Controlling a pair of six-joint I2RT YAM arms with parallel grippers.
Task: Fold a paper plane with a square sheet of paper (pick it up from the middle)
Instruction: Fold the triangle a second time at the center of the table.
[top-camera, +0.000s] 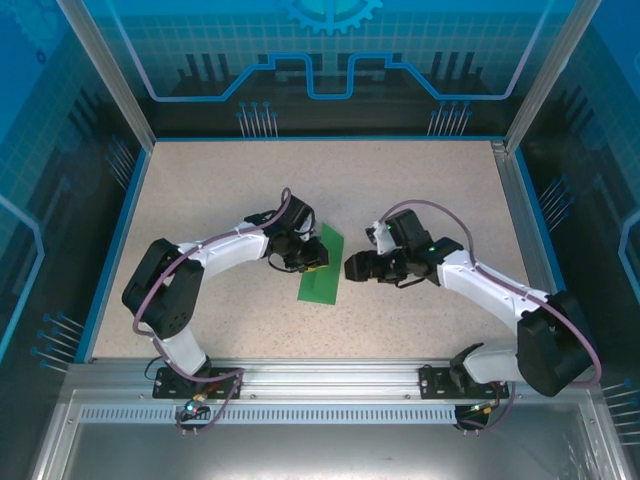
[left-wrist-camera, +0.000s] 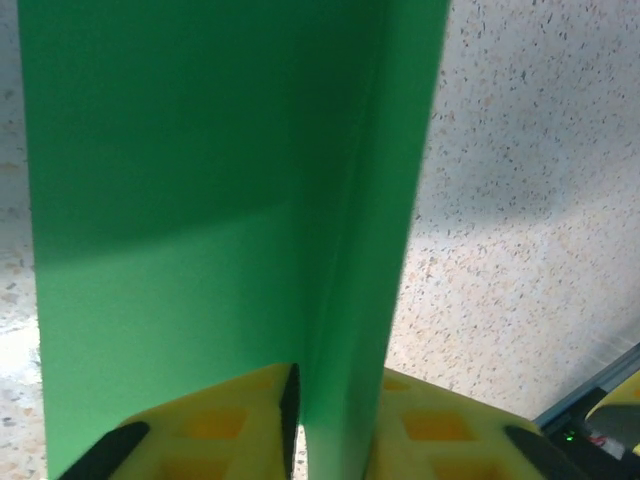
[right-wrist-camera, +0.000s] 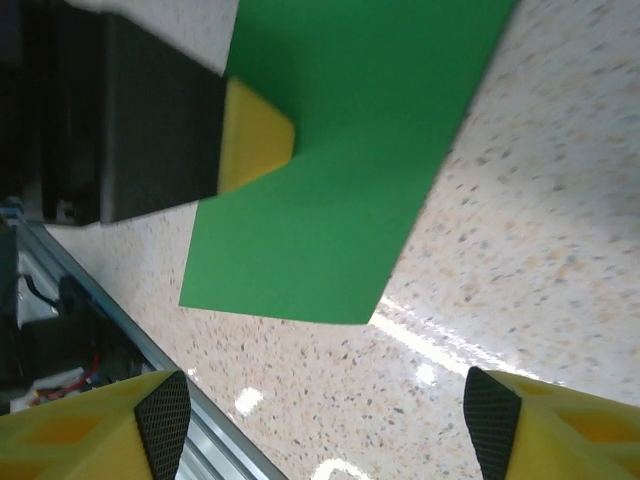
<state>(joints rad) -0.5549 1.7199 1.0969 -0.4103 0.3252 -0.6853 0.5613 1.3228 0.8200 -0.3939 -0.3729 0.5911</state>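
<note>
Left gripper (top-camera: 313, 256) straddles the square sheet of paper (top-camera: 322, 282) at its raised fold, grip unclear; right gripper (top-camera: 351, 267) hovers alongside, spread wide, likely to assist.

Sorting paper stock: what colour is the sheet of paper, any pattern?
Bright green, no pattern; the sheet shows best in the left wrist view.

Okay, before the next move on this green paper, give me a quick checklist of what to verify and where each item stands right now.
1. Right gripper open, nothing in it: ok.
2. Right gripper clear of the green paper, which lies ahead of it: ok.
3. Paper resting on the table: ok.
4. Paper between the left gripper jaws: ok.
5. Left gripper's hold firm: cannot tell.
6. Fold pressed sharp: cannot tell.
</note>
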